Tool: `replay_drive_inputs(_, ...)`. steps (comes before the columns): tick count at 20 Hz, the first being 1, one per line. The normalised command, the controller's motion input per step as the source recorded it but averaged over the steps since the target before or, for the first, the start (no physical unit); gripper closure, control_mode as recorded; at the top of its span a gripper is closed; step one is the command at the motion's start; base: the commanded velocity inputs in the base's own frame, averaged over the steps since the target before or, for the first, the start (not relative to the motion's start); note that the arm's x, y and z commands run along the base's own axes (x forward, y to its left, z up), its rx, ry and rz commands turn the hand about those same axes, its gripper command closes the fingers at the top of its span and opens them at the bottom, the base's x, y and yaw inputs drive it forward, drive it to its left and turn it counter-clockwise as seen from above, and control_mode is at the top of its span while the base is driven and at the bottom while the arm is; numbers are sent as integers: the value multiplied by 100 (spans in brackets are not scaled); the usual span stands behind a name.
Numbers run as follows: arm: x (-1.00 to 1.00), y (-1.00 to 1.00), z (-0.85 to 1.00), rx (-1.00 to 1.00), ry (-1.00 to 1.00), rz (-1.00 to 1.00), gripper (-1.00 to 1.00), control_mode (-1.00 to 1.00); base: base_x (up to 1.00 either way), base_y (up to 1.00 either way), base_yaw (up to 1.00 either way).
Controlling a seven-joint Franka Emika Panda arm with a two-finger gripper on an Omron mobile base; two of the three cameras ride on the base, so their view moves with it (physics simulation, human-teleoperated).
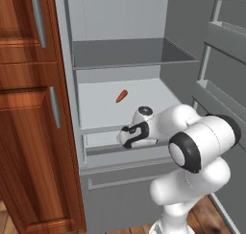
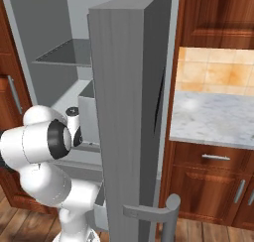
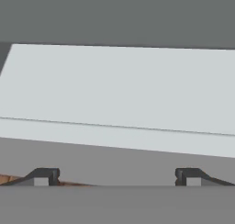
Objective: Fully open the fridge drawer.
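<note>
Two dark fingertips (image 3: pixel 43 176) of my end effector (image 3: pixel 117 177) stand wide apart at the bottom of the hand view, released and grasping nothing, with the fridge drawer (image 3: pixel 119 94) lying just beyond them toward 12 o'clock. Its pale floor spreads across the hand view, and its darker grey front strip (image 3: pixel 114 165) runs side to side right above my fingertips; I cannot tell whether they touch it.

Seen from the left base view, my end effector (image 1: pixel 126 138) reaches from 3 o'clock into the open fridge (image 1: pixel 67 60), its black-and-white hand sitting over the fridge drawer (image 1: pixel 98 141), which shows as a shallow light-grey box low in the cabinet, pulled out only slightly. A small orange carrot (image 1: pixel 121 96) lies on the white shelf (image 1: pixel 101 108) directly above the drawer, toward 12 o'clock from my hand. Higher up sits a darker grey shelf (image 1: pixel 129 53). Below the drawer, at 6 o'clock, is the grey lower front panel (image 1: pixel 120 190) with its long outlined handle.

The right base view shows the fridge door (image 2: pixel 131 112) swung open, with the marble desk (image 2: pixel 213 119) at 3 o'clock.
</note>
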Motion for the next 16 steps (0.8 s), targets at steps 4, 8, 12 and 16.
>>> replay_drive_inputs(4, -8, 0, -29, 0, 0, 0, -100, -100, 0, 0, 0)
replay_drive_inputs(8, -43, 0, -29, 0, 2, 0, -100, -100, 0, 0, 0)
replay_drive_inputs(12, -50, 0, -30, 0, 2, 0, -100, -100, 0, 0, 0)
replay_drive_inputs(16, -68, -1, -27, 0, 3, 0, -100, -100, 0, 0, 0)
